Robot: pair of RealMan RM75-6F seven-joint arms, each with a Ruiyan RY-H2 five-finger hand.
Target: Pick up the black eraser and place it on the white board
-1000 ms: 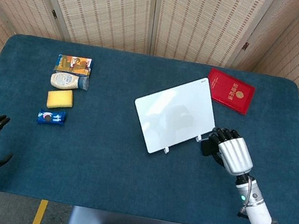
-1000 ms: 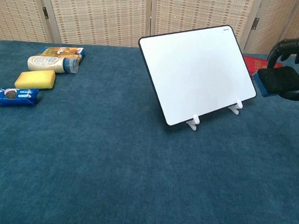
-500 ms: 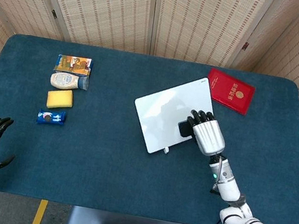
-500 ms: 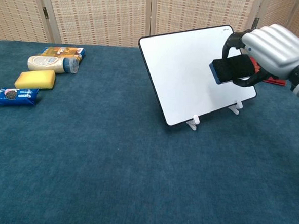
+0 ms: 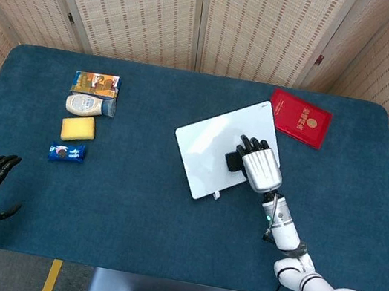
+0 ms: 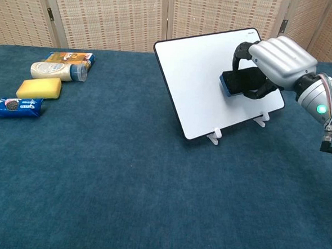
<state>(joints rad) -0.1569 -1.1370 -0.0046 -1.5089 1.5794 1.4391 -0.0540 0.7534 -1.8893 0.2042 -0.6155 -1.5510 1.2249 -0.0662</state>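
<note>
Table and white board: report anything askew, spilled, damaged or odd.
Nothing stands out. The white board leans on its small feet, intact. The right hand holds the black eraser in front of the board's face. The snacks, bottle and sponge lie in a tidy column, and the red booklet lies flat.

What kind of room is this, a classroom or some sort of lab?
Probably a robot test area, not a classroom: a blue-covered table fenced by woven folding screens, where a robot hand holds an eraser at a small propped whiteboard.
</note>
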